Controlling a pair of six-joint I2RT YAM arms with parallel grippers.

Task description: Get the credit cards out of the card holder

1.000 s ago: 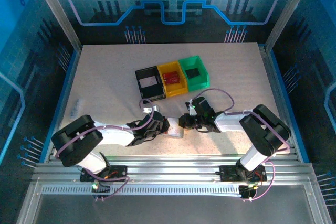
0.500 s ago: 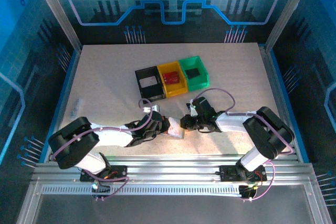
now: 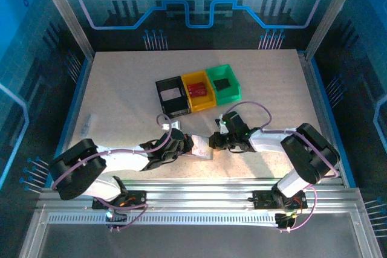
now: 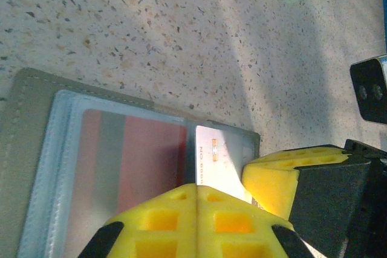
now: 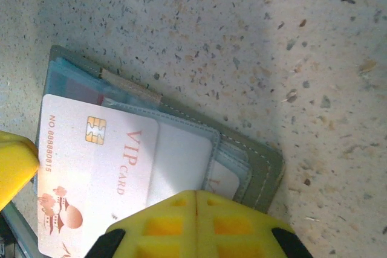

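Note:
The grey card holder (image 3: 202,148) lies open on the table between my two grippers. In the left wrist view its clear sleeve (image 4: 57,167) covers a reddish-pink credit card (image 4: 136,161), with a whitish card (image 4: 221,161) sticking out beside it. The right wrist view shows the holder (image 5: 263,170) and that whitish "VIP" card (image 5: 91,167) partly out of its sleeve. My left gripper (image 3: 183,145) (image 4: 196,206) is shut, its pads over the whitish card's edge. My right gripper (image 3: 215,141) (image 5: 196,219) is shut too, its pads over the whitish card; no card shows between them.
A black bin (image 3: 162,98), a yellow bin (image 3: 208,98) and a green bin (image 3: 234,89) stand in a row behind the holder. The green one holds a small black block (image 3: 222,83). A small pale object (image 3: 88,124) lies near the table's left edge.
My right gripper's jaws have closed the last small bit. The left arm's elbow has swung out to the left while its gripper stayed at the holder.

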